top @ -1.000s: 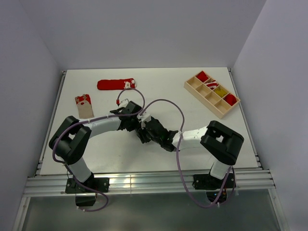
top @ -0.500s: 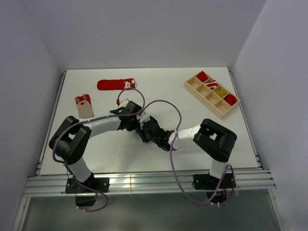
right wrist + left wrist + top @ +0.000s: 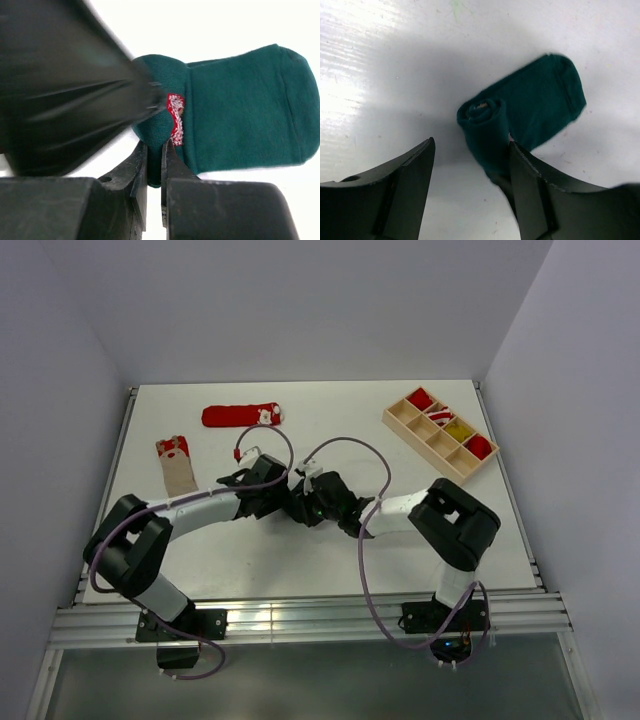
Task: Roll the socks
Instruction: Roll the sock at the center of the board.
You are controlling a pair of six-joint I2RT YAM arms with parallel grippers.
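Note:
A dark green sock lies on the white table, one end wound into a roll. My left gripper is open; the roll rests against its right finger, and the left finger stands apart. My right gripper is shut on the rolled end of the green sock, beside a red and white patch. In the top view both grippers, left and right, meet at the table's middle and hide the sock.
A red sock lies flat at the back left. A beige sock with a red cuff lies at the left. A wooden divided tray holding rolled socks stands at the back right. The left finger fills the right wrist view's upper left.
Both grippers have stayed near the middle of the table. The right gripper stays on the sock.

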